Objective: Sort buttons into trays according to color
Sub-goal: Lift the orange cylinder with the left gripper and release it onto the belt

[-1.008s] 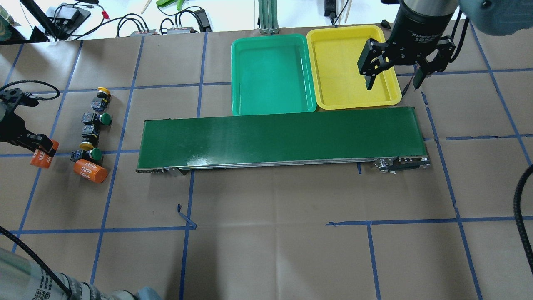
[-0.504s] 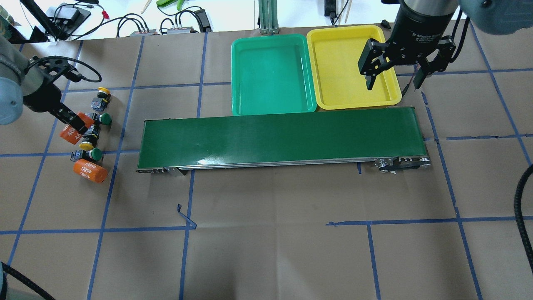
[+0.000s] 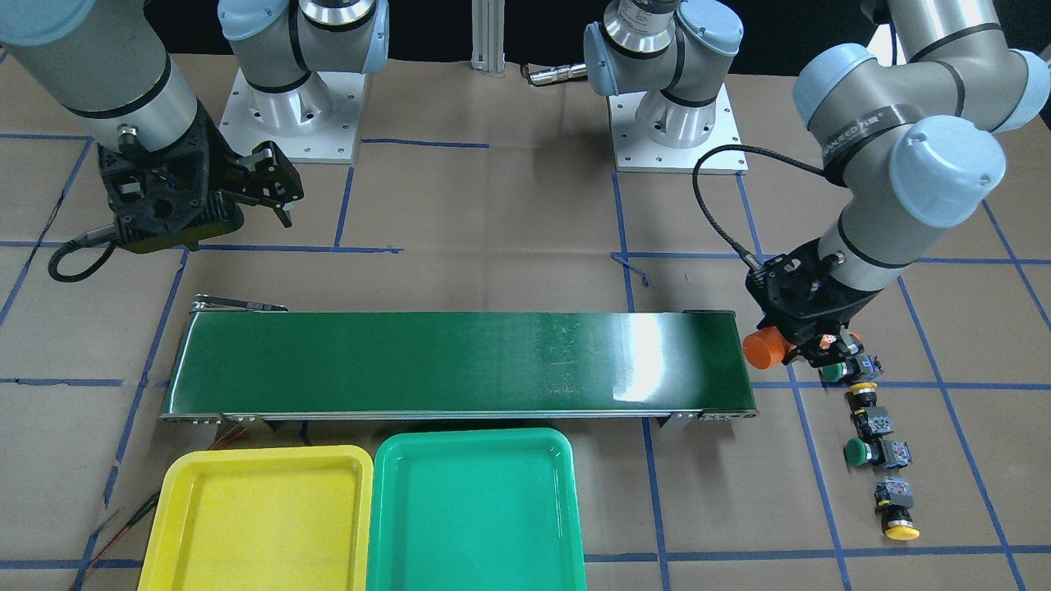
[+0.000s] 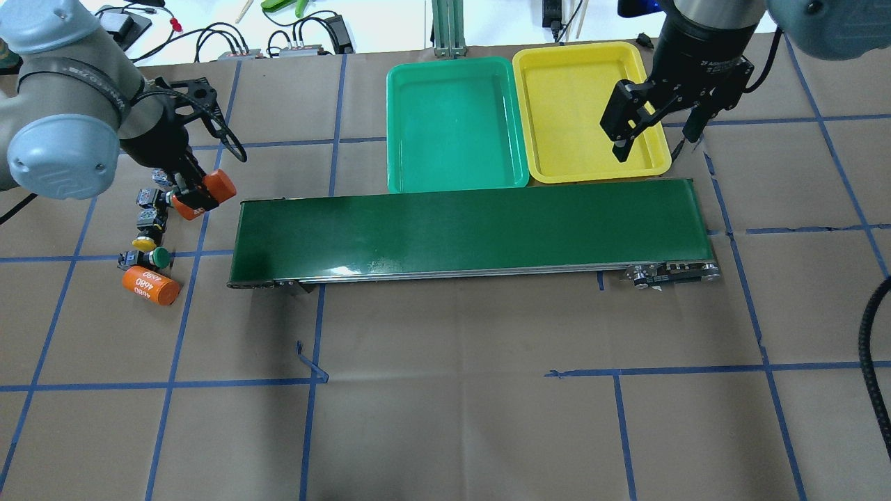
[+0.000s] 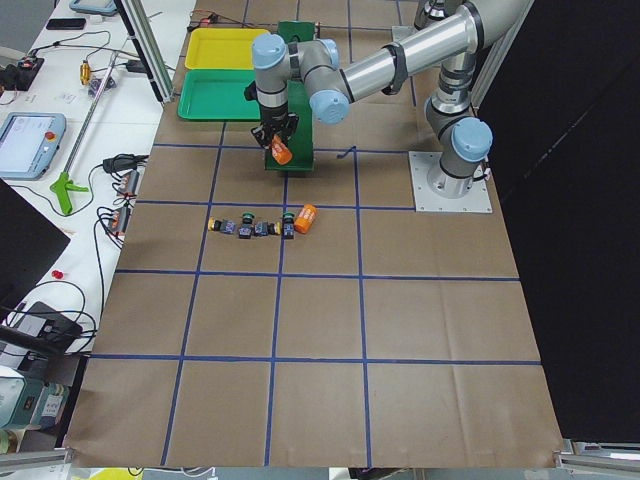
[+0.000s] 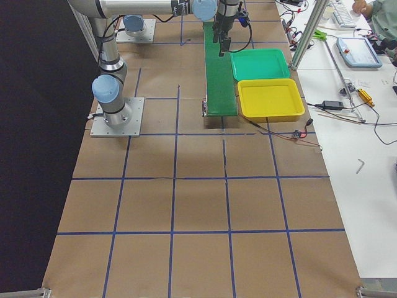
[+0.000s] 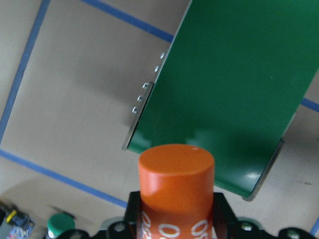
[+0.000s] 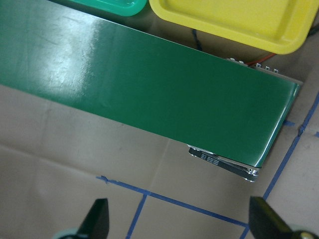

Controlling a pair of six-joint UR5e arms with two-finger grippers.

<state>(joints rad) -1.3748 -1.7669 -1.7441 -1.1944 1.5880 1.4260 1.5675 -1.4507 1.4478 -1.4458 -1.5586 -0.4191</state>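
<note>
yellow tray (image 6: 270, 98) beside green tray (image 6: 260, 64) — seemingly touching; conveyor belt (image 6: 218, 87) alongside.

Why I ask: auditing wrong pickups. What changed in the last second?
The left tool, still shut on an orange cylinder, carried it from beside the buttons to the conveyor belt's left end. The right tool turned slightly, still open by the yellow tray. Buttons, trays, second cylinder: unmoved.

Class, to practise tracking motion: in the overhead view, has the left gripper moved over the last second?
Yes. The left gripper, shut on an orange cylinder, has travelled rightward, toward the left end of the conveyor belt.
</note>
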